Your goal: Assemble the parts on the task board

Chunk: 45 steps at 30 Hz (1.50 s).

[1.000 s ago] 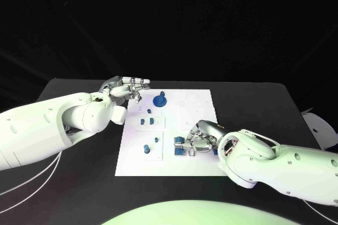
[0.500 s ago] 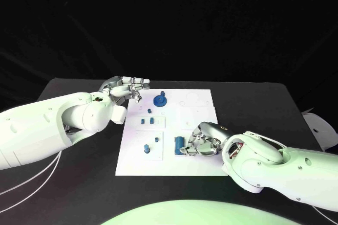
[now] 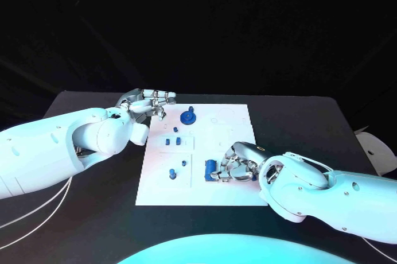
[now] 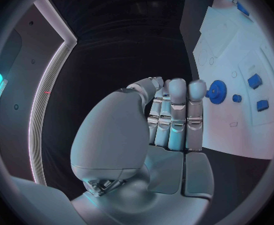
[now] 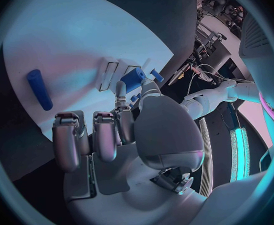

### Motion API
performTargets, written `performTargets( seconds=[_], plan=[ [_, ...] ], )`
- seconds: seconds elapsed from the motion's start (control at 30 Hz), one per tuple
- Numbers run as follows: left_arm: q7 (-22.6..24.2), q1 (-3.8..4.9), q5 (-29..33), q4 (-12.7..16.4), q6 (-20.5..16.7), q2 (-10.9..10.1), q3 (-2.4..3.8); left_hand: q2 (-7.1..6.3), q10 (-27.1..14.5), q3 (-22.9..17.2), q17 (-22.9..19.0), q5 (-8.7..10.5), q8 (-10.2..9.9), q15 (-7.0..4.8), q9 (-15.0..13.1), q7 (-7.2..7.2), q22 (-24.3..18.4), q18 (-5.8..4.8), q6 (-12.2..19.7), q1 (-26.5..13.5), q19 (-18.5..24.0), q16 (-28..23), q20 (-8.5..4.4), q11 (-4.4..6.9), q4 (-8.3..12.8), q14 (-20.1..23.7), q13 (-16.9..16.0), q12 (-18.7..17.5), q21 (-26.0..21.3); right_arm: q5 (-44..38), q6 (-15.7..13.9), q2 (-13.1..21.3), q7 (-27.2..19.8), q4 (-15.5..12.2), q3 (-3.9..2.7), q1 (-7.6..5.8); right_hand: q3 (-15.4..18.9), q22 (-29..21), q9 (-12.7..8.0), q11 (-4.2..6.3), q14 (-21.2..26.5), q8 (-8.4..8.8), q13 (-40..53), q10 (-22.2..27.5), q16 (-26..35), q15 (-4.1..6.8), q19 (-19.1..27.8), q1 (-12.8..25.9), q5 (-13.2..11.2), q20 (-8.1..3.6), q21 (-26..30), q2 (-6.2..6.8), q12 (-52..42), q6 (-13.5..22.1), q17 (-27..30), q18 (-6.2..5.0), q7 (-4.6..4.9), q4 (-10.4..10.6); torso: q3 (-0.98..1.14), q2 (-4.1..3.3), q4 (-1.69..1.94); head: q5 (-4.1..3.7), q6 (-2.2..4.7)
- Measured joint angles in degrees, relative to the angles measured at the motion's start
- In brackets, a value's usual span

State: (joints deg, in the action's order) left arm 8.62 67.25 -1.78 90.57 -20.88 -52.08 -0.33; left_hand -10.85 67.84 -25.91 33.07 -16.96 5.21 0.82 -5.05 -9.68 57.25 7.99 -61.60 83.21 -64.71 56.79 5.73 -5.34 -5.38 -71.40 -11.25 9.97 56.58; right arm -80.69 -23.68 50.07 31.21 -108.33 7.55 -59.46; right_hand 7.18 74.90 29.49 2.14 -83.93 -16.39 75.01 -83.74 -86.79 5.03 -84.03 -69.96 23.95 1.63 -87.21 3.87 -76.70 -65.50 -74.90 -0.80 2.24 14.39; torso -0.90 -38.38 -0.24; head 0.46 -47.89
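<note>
White rectangular task board [image 3: 236,116] lying flat mid-bench, long side running away from the robot. Blue toothed gear wheel with an upright stub [image 3: 189,118] standing near the far end, left of centre; small blue peg [image 3: 176,129] just beside it, nearer. Pair of short blue blocks [image 3: 172,142] side by side in an outlined square below that. Two upright blue pins [image 3: 172,174] in the next square, nearer still. Long blue cylindrical bar [image 3: 209,170] lying lengthwise right of the pins. Cluster of small blue and white pieces [image 5: 136,78] close by, partly hidden, layout unclear.
</note>
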Motion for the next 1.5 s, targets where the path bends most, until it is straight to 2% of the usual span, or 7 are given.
performTargets(
  seconds=[0.2, 0.37, 0.47, 0.97, 1.27, 1.37, 1.5],
  plan=[
    [-0.01, 0.00, 0.00, 0.00, 0.01, 0.00, 0.00, 0.00, 0.00, 0.00, 0.00, 0.00, 0.00, 0.00, 0.00, 0.00, 0.00, 0.00, 0.00, 0.00, 0.00, 0.00, 0.00, 0.00, 0.00, 0.00, 0.00, 0.00, 0.00, -0.33, 0.01, -0.17, -0.15, 0.22, -0.04, -0.03, -0.12, 0.00, 0.27, 0.00, -0.21, -0.23, 0.00, 0.00, 0.00, 0.21, 0.13, -1.77, 0.32, -0.29, 0.00, -0.96, 0.00, 0.21, 0.00, 0.00, -0.21, 0.12, 0.02, 0.01, -0.03, 0.09, -0.10],
    [-0.02, 0.00, 0.01, -0.01, 0.01, -0.02, 0.00, 0.00, 0.00, 0.16, -0.11, 0.00, 0.00, 0.00, 0.00, 0.00, 0.00, 0.00, 0.00, 0.00, 0.00, 0.00, 0.00, 0.00, 0.16, 0.00, -0.04, 0.00, 0.00, -0.63, 0.10, -0.17, -0.45, 0.14, -0.12, -0.09, -0.89, 0.05, 0.50, 0.21, -0.21, -0.23, 0.18, -0.20, 0.00, 0.21, 0.00, -3.93, -1.32, -0.42, 0.00, -1.22, -0.06, 0.41, -0.04, 0.00, -0.41, -0.54, 0.02, 0.04, -0.03, 0.13, -0.05],
    [-0.03, 0.00, 0.01, -0.03, 0.02, -0.03, 0.00, 0.00, 0.00, 0.16, -0.11, 0.00, 0.00, 0.00, 0.00, 0.00, 0.00, 0.00, 0.00, 0.00, 0.00, 0.00, 0.00, 0.00, 0.16, 0.00, -0.05, 0.00, 0.00, -0.76, 0.26, 0.01, -0.54, 0.09, -0.09, -0.08, -0.95, 0.04, 0.55, 0.20, -0.21, -0.23, 0.24, -0.21, 0.00, 0.21, 0.00, -4.82, -1.34, -0.42, 0.00, -1.43, -0.32, 0.41, -0.05, 0.00, -0.41, -0.98, 0.03, 0.04, -0.02, 0.16, -0.16],
    [-0.10, 0.01, 0.01, -0.05, 0.05, -0.16, -0.01, 0.00, 0.00, 0.16, -0.11, 0.00, 0.00, 0.00, -0.01, 0.00, 0.01, 0.00, 0.00, 0.00, 0.00, 0.00, 0.00, 0.00, 0.16, 0.00, -0.03, 0.00, 0.00, -0.80, 1.12, 0.71, -0.36, -0.32, 0.03, 0.07, -0.54, 0.03, 0.62, 0.19, -0.21, -0.23, 0.24, -0.20, 0.00, 0.20, 0.00, -5.11, -1.89, -0.41, 0.00, -1.21, -0.17, 0.41, -0.03, 0.00, -0.41, -0.86, 0.06, 0.03, -0.08, 0.40, -0.37],
    [-0.12, 0.00, 0.01, -0.10, 0.05, -0.12, -0.01, 0.00, 0.00, 0.16, -0.11, 0.00, 0.00, 0.00, -0.01, 0.00, 0.01, 0.00, 0.00, 0.00, 0.00, 0.00, 0.00, 0.00, 0.16, 0.00, -0.03, 0.00, 0.00, -0.78, 1.01, 1.27, -0.45, -0.47, 0.04, 0.08, -0.44, 0.03, 0.62, 0.19, -0.21, -0.23, 0.24, -0.20, 0.00, 0.20, 0.00, -5.11, -1.88, -0.41, 0.00, -1.20, -0.06, 0.41, -0.03, 0.00, -0.40, -0.75, 0.04, 0.04, -0.09, 0.31, -0.21],
    [-0.12, 0.00, 0.01, -0.11, 0.06, -0.08, -0.02, 0.00, 0.01, 0.16, -0.11, 0.00, 0.00, 0.00, -0.01, 0.00, 0.01, 0.00, 0.00, 0.00, 0.00, 0.00, 0.00, 0.00, 0.16, 0.00, -0.03, 0.00, 0.00, -0.68, 0.70, 2.12, -0.57, -0.78, 0.04, 0.08, -0.31, 0.03, 0.46, 0.18, -0.21, 0.25, 0.25, -0.19, 0.01, 0.20, 0.01, -5.11, -1.47, -0.41, 0.29, -1.20, 0.36, 1.60, -0.03, 0.00, -0.04, -0.62, 0.04, 0.05, -0.13, 0.23, -0.07],
    [-0.12, 0.00, 0.01, -0.14, 0.06, -0.06, -0.03, 0.00, 0.01, 0.16, -0.10, 0.00, 0.00, 0.00, -0.01, 0.00, 0.01, 0.00, 0.00, 0.00, 0.00, 0.00, 0.00, 0.00, 0.16, 0.00, -0.02, 0.00, 0.00, -0.43, -0.04, 4.55, -1.02, -1.60, 0.02, -0.11, -0.31, 0.02, -0.14, -0.63, -0.21, 1.65, 0.32, 0.61, 0.01, 0.19, 0.01, -5.82, -0.43, -0.41, 1.22, -1.29, 1.47, 2.99, -0.02, 0.00, 0.73, -0.62, 0.04, 0.10, -0.13, -0.16, 0.13]
  ],
)
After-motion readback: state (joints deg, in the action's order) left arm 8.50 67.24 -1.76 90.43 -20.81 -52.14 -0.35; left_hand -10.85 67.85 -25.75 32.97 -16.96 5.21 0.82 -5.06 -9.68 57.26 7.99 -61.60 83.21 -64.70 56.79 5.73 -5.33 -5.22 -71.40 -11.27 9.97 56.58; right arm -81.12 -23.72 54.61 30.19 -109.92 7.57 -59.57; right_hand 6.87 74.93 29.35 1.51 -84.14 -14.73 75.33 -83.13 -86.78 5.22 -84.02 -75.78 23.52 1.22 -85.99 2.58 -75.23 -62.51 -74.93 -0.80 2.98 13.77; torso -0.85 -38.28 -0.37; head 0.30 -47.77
